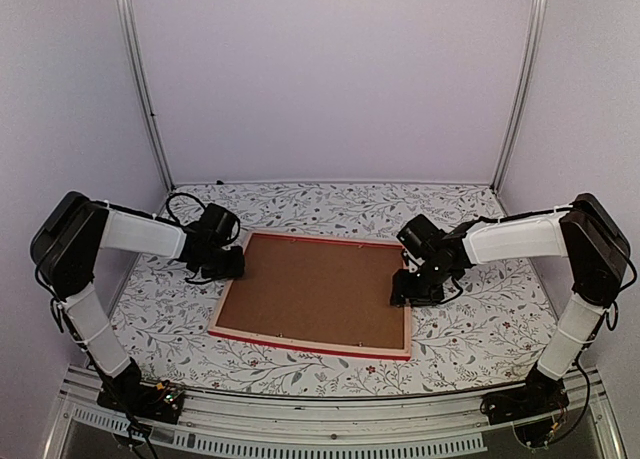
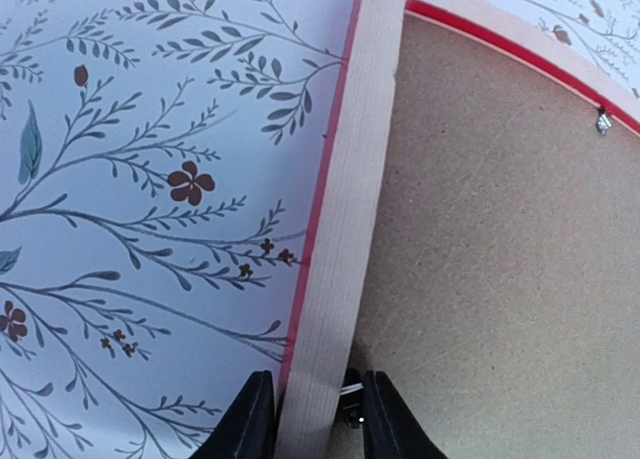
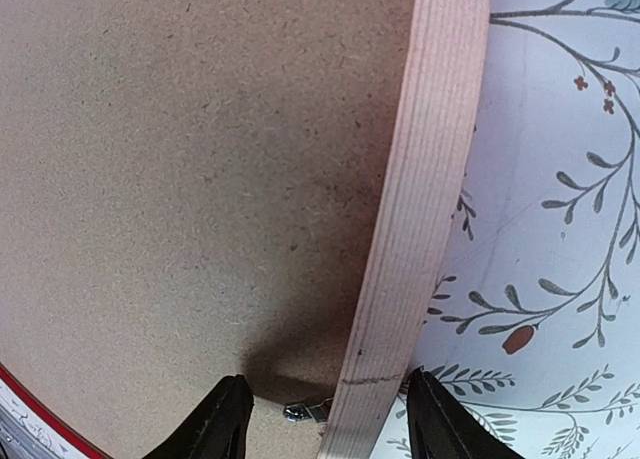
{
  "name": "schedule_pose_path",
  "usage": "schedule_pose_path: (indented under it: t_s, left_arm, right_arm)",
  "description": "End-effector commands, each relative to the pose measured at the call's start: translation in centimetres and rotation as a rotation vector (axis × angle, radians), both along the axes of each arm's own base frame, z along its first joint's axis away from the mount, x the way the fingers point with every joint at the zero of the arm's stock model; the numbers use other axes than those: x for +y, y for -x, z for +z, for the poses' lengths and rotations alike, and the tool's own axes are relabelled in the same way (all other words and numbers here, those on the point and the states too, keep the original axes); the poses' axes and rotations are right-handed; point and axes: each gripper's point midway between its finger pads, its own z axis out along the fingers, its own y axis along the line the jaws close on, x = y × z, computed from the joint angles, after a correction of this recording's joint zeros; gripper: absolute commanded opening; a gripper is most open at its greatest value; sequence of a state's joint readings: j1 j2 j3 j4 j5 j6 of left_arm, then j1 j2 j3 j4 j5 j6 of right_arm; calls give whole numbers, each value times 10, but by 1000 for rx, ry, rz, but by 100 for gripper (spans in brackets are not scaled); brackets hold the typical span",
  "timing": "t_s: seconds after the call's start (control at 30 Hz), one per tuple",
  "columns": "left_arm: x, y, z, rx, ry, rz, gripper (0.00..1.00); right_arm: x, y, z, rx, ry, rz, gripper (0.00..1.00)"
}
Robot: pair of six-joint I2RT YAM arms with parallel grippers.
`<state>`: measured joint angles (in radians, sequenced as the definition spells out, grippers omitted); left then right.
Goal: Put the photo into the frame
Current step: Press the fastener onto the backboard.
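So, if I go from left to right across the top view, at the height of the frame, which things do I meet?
left arm → left hand → backing board → right hand → right arm. The frame runs all around the board, so it has no single place.

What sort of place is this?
Probably a lab robot booth: plain lilac walls with metal corner posts, a floral-covered table, and a left arm and right arm bolted at its near edge.

1. Frame [image 1: 310, 343] lies back up, so its front is hidden against the table [image 1: 330, 204].
2. Backing board [image 1: 315, 294] hides whatever is underneath.
3. Left gripper [image 2: 312, 419]: tips visible near the bottom edge, rail contact unclear.
4. Right gripper [image 3: 330, 419]: tips also visible.
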<state>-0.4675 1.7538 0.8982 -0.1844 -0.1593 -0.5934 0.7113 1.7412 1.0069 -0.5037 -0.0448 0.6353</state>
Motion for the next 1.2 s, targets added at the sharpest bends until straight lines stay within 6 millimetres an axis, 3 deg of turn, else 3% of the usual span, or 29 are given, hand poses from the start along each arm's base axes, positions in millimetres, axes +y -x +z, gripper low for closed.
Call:
schedule_pose_path:
  t_s: [0.0, 0.23, 0.43, 0.97, 1.17]
  left_arm:
    - [19, 3, -9, -6, -63, 66, 30]
    - [15, -4, -13, 5, -62, 67, 49]
    - [17, -3, -18, 14, -73, 74, 49]
    - [23, 15, -22, 36, -84, 69, 25]
    - [22, 13, -13, 17, -76, 66, 14]
  right_arm:
    - [6, -2, 0, -2, -18, 11, 57]
    - [7, -1, -1, 1, -31, 11, 57]
    - [7, -1, -1, 2, -31, 12, 57]
    - [9, -2, -1, 3, -31, 20, 56]
    - [10, -3, 0, 0, -32, 20, 56]
